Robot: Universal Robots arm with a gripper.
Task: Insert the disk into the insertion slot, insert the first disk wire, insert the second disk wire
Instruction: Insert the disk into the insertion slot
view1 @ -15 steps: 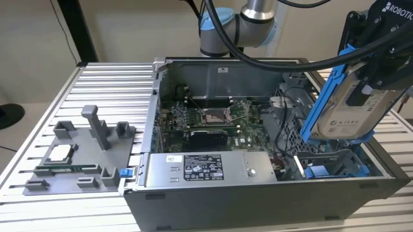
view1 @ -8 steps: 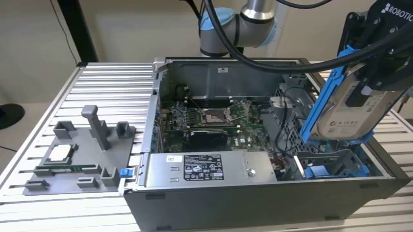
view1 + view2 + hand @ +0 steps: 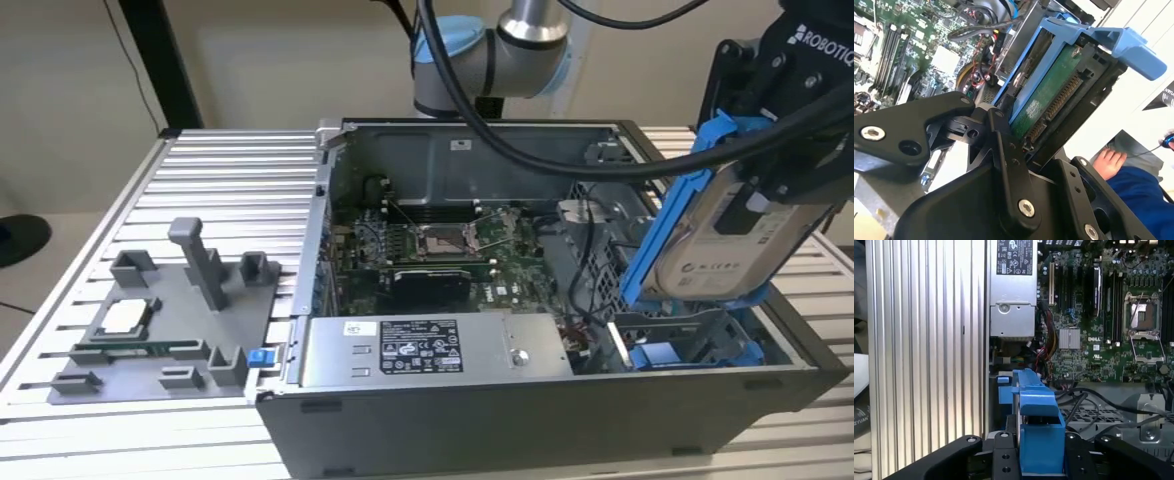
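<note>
In the exterior view, the disk (image 3: 727,240) is seen clamped between the fingers of the pincer (image 3: 781,180), and its blue carrier frame stands almost upright. It is held in the air above the computer case (image 3: 534,425), over the corner of the case at the exterior view's right. The insertion slot (image 3: 674,355), with its blue rails, is seen inside the case just below the disk, and nothing is seated in it. In the second wrist view the connector strip (image 3: 1054,107) of the disk is bare, with no wire plugged. The first step is therefore judged as not yet finished, and both disk wires are left to be inserted.
</note>
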